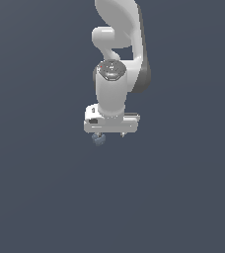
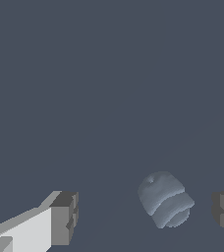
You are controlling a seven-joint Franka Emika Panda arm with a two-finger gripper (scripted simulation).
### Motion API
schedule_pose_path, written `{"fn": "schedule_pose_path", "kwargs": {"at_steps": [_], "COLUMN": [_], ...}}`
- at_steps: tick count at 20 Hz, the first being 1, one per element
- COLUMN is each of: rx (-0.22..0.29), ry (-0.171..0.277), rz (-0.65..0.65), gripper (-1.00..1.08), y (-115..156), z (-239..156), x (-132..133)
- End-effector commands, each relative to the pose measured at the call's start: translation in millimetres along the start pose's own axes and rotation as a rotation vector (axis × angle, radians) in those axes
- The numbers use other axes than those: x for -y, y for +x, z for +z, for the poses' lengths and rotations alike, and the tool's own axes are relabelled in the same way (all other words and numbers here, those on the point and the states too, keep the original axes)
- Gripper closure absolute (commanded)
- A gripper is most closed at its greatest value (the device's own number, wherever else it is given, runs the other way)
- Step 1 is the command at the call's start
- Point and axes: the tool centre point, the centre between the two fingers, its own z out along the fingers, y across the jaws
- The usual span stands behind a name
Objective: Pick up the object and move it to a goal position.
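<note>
Small dull grey-blue ribbed lump [image 2: 165, 199] sits in the gap between the two dark-padded fingers [image 2: 67, 216], nearer one of them, touching neither; only my wrist view shows that. Jaws wide apart. In the exterior view I see just a bit of the lump [image 1: 99, 140] poking out below the white gripper [image 1: 109, 134], toward that view's left end. Plain dark grey-blue ground [image 1: 35, 197] all round.

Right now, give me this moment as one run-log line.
phase: pre-grasp | gripper: open, fingers either side of object | object: between fingers, nearer one, not clamped | goal: no marker visible
</note>
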Motion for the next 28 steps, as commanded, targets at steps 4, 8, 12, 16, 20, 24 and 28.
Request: {"fn": "schedule_pose_path", "kwargs": {"at_steps": [4,8,12,16,20,24,28], "rx": [0.000,0.001,0.001,0.001,0.001,-0.001,-0.002], "ry": [0.003,0.012,0.013,0.013,0.013,0.013,0.013], "rz": [0.004,0.020,0.023,0.012,-0.016,-0.063,-0.127], "gripper": [-0.92,-0.92,-0.92,-0.92,-0.92,-0.92,-0.92], "y": [-0.2,-1.0,-1.1,-2.0,-4.4,-8.4,-14.2], "z": [-1.8,-8.0,-9.1,-7.5,-3.2,3.7,13.1], "x": [-3.8,-16.2,-18.4,-19.0,-21.6,-25.6,-30.9]}}
